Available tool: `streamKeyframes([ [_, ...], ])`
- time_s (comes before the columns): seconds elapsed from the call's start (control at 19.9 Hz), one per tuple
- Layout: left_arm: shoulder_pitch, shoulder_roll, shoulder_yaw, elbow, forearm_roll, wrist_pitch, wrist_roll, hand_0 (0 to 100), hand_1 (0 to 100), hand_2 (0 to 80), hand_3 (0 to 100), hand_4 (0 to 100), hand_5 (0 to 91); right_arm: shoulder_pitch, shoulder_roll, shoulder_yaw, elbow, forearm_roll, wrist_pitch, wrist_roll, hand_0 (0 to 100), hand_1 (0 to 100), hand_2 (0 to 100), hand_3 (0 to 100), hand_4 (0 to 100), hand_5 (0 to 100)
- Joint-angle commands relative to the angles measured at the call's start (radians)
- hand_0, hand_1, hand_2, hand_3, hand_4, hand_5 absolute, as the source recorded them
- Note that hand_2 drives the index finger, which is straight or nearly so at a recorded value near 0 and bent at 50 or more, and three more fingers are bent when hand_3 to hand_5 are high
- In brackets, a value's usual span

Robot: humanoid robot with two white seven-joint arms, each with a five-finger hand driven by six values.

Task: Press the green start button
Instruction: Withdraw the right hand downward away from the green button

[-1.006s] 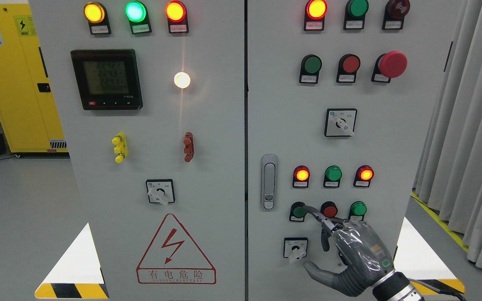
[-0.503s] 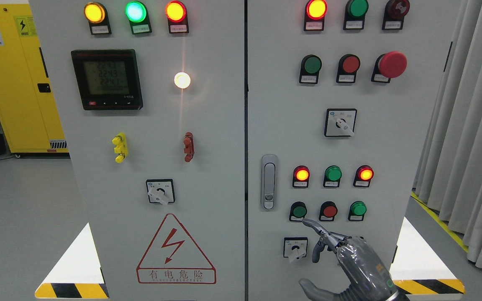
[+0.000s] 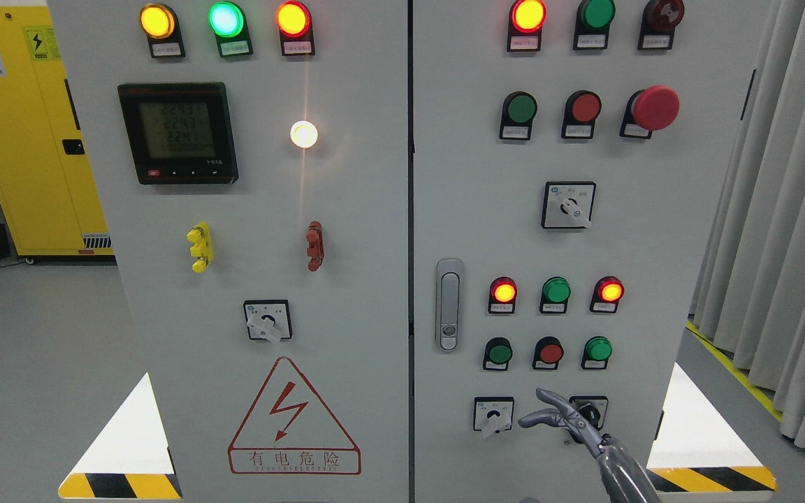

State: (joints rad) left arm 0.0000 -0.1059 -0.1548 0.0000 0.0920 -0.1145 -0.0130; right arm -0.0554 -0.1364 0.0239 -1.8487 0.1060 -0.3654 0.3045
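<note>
Right hand (image 3: 588, 436): the only part of the robot in view, at the lower right edge. Its fingers (image 3: 549, 401) were slim, jointed segments of grey metal with smooth, rounded tips. Darker links and small fittings showed at the knuckles, where the segments met. The back of the hand was dark grey with a dull sheen and faint lighter streaks. No cables, screws or markings could be made out; the wrist and forearm lay outside the frame.

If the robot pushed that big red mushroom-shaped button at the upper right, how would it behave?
The big red mushroom-shaped button probably sinks straight in, being fixed to the grey cabinet door. It looks rigid. Its broad domed cap sticks out, so a fingertip should not easily slip off.
</note>
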Motion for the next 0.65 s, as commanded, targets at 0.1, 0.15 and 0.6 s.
streamKeyframes([
  [0.1, -0.028, 0.0, 0.0, -0.028, 0.0, -0.001, 0.001, 12, 56, 0.0, 0, 0, 0.0, 0.035, -0.005, 0.034, -0.089, -0.19, 0.034, 0.042, 23, 45, 0, 0, 5, 0],
  [0.15, -0.029, 0.0, 0.0, -0.028, 0.0, -0.001, 0.001, 12, 56, 0.0, 0, 0, 0.0, 0.035, -0.005, 0.034, -0.089, -0.19, 0.034, 0.042, 23, 45, 0, 0, 5, 0],
  [0.6, -0.028, 0.0, 0.0, -0.028, 0.0, -0.001, 0.001, 12, 56, 0.0, 0, 0, 0.0, 0.034, -0.006, 0.034, -0.087, -0.203, 0.036, 0.045, 23, 46, 0, 1, 10, 0],
])
